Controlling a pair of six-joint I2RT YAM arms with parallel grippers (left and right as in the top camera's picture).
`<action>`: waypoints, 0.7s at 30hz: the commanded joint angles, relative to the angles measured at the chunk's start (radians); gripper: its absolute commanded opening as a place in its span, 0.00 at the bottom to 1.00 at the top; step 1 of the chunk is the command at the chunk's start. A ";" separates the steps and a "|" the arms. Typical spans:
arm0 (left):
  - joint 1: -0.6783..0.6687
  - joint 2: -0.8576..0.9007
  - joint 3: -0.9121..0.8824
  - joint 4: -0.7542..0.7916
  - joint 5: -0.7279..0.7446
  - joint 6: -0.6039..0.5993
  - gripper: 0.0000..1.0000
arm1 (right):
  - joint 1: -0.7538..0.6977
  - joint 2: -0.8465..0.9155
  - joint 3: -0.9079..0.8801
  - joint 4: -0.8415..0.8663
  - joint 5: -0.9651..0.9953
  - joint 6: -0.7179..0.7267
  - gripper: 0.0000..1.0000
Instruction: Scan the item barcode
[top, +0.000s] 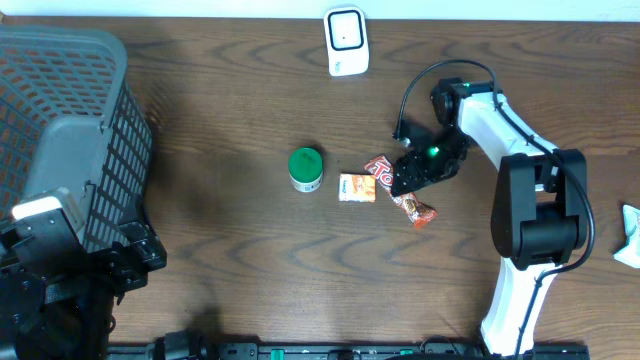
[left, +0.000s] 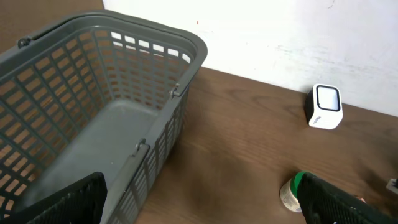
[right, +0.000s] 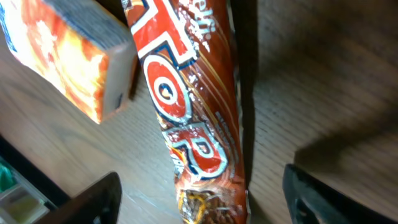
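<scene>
A brown and red snack bar wrapper lies flat on the table, also visible from overhead. My right gripper hangs low over it, open, with one dark finger on each side of the wrapper's end and a gap on both sides. No barcode shows on it. A white scanner stands at the table's far edge. My left gripper is open and holds nothing, next to the basket.
A small orange box lies just left of the wrapper. A green-lidded jar stands further left. A grey plastic basket fills the left side. Something white lies at the right edge.
</scene>
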 joint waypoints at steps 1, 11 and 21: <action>-0.003 -0.002 -0.002 0.000 0.010 -0.009 0.98 | 0.000 0.015 -0.037 0.000 -0.040 -0.035 0.75; -0.003 -0.002 -0.002 0.000 0.010 -0.009 0.98 | 0.006 0.016 -0.219 0.191 0.004 0.061 0.57; -0.003 -0.002 -0.002 0.000 0.010 -0.009 0.98 | 0.006 0.015 -0.199 0.229 0.092 0.213 0.59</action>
